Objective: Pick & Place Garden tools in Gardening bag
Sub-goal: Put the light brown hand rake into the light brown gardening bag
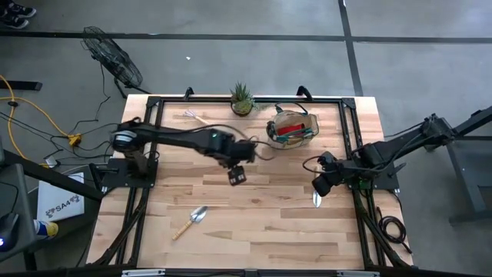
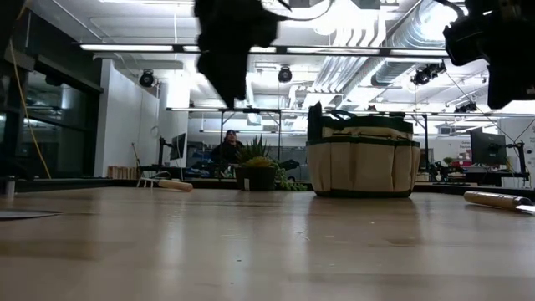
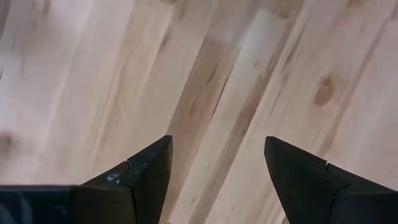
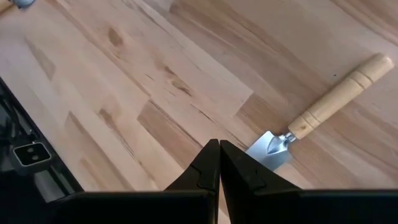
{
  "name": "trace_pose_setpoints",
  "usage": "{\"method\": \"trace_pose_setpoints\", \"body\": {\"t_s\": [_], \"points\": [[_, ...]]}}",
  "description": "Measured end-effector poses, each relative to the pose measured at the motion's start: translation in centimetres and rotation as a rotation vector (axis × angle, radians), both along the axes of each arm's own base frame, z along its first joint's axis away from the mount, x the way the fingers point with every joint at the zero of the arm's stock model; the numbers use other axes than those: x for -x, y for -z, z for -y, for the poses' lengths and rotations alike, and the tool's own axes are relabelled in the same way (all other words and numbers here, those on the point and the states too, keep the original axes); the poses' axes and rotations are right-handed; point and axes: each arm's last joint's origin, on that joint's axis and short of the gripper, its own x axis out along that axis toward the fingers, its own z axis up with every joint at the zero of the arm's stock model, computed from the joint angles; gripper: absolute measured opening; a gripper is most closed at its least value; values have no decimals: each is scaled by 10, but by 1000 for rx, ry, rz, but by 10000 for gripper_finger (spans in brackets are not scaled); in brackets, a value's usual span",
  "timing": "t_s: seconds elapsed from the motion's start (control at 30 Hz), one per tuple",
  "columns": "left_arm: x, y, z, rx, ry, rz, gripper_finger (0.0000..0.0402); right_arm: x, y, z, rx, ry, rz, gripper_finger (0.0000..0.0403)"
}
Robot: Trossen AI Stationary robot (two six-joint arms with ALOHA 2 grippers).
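The high view looks straight down on the whole wooden table (image 1: 254, 223) from well above. The low view sits at tabletop height, facing level across the boards toward the gardening bag (image 2: 363, 159) at right of centre — the bag (image 1: 292, 128) also appears upper centre from overhead. Both wrist views look down close at bare planks; the right one catches a trowel (image 4: 323, 112) at frame right.
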Motion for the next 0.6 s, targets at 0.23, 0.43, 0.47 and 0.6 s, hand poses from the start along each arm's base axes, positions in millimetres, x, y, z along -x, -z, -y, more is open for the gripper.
{"method": "trace_pose_setpoints", "body": {"t_s": [0.23, 0.43, 0.47, 0.6], "points": [[40, 17, -6, 9, -141, 80, 246, -1, 0, 0, 20, 12, 12, 3], [64, 27, -40, -36, -139, -4, 246, -2, -1, 0, 16, 14, 23, 3], [66, 28, -48, -40, -129, -15, 246, -3, -1, 0, 15, 20, 30, 3], [75, 31, -85, -53, -86, -66, 246, -3, -1, 1, 23, 56, 42, 3]]}}
